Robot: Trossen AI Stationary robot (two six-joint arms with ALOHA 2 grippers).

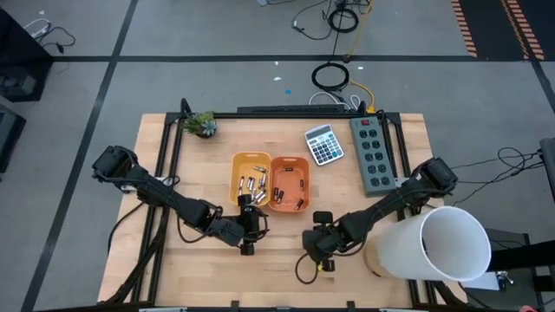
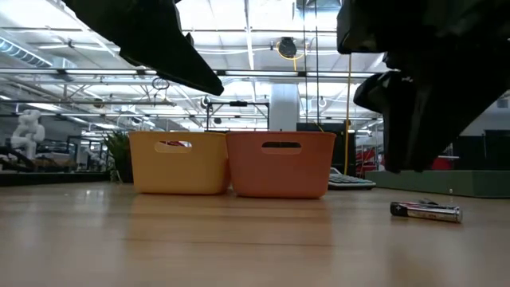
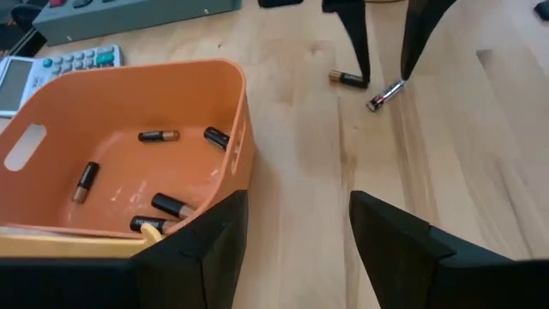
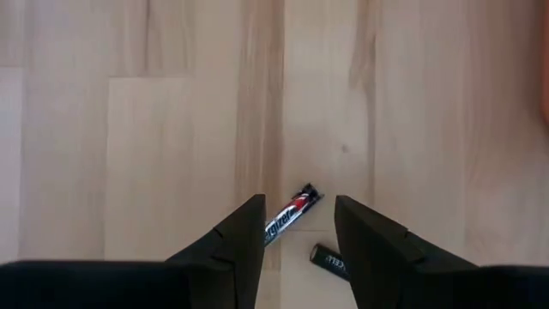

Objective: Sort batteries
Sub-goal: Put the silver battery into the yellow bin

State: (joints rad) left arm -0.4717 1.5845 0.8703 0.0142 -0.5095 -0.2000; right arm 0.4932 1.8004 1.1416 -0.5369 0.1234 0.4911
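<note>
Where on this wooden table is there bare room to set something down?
Bare wood lies along the left edge of the wooden table beside the small potted plant. Crowded: the yellow tray, orange tray, and near the right gripper, over two loose batteries.

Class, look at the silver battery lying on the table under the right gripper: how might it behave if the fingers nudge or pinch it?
The silver battery is a smooth little cylinder lying on its side, so it probably rolls if nudged. The right gripper stands open astride it; a glossy casing might slip from an off-centre pinch. It looks rigid.
</note>
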